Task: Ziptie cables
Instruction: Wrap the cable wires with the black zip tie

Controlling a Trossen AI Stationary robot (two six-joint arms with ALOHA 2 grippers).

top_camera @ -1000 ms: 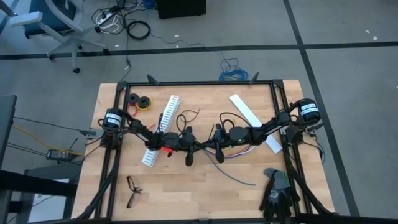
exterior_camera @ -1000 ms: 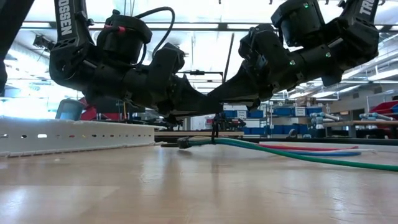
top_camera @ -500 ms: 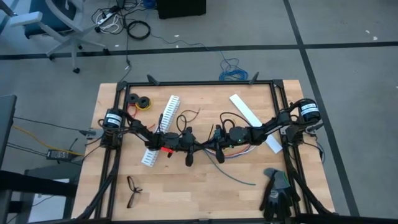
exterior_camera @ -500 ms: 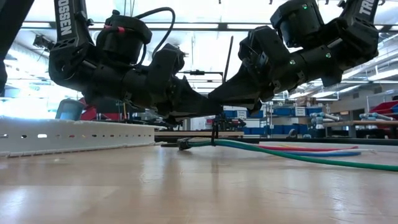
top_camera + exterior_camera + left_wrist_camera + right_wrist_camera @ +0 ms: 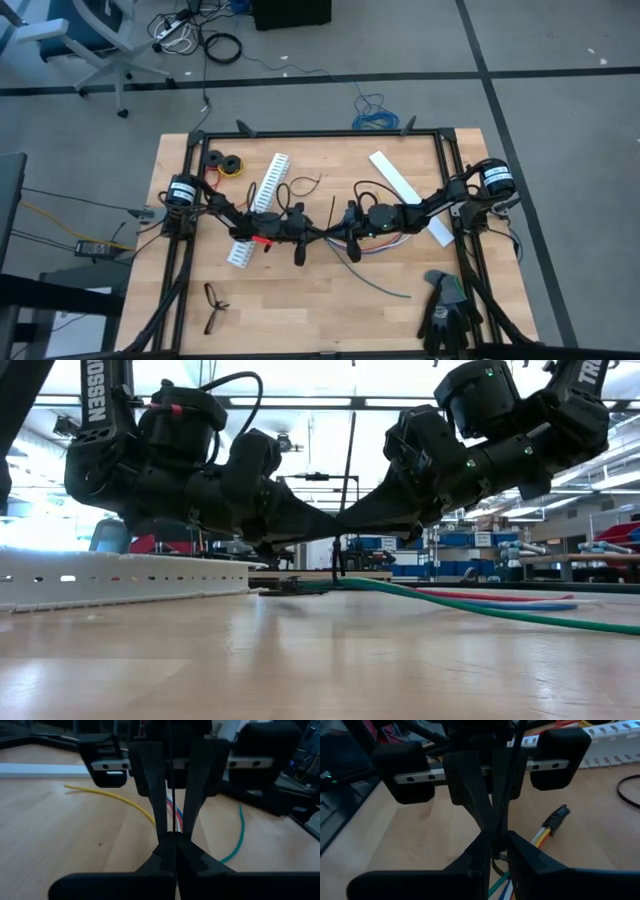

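Both grippers meet fingertip to fingertip at the table's middle: my left gripper [image 5: 318,233] reaches in from the left, my right gripper [image 5: 337,231] from the right. The left is shut on, and the right slightly open around, one black ziptie [image 5: 346,480], which stands nearly upright between them. Its tail [image 5: 331,207] rises above the fingertips. The cables [image 5: 385,246] lie on the table under my right arm. Their taped end [image 5: 556,817] rests on the wood just below the grippers, and a green wire [image 5: 450,605] trails away from it. Whether the ziptie's lower end goes round the cables, I cannot tell. My left gripper pinches the ziptie [image 5: 173,805] between its two fingertips, coming level from the table's left, fingers across the strip. The strip runs upright out of the pinch, clear of the table. My right gripper has the same ziptie [image 5: 506,795] loosely between its fingertips, slanting down from the table's right, right against the left fingertips. The strip rises past its fingers.
A white slotted strip [image 5: 258,210] lies under my left arm, a flat white strip [image 5: 410,195] near my right arm. Tape rolls [image 5: 225,162] sit far left, eyeglasses [image 5: 213,305] near left, black gloves [image 5: 445,310] near right. A black frame [image 5: 320,133] borders the table.
My left gripper has drawn back slightly toward the table's left, still shut. The ziptie, which leaned toward the right arm, now stands more upright and taller above the fingertips. My right gripper has kept its place.
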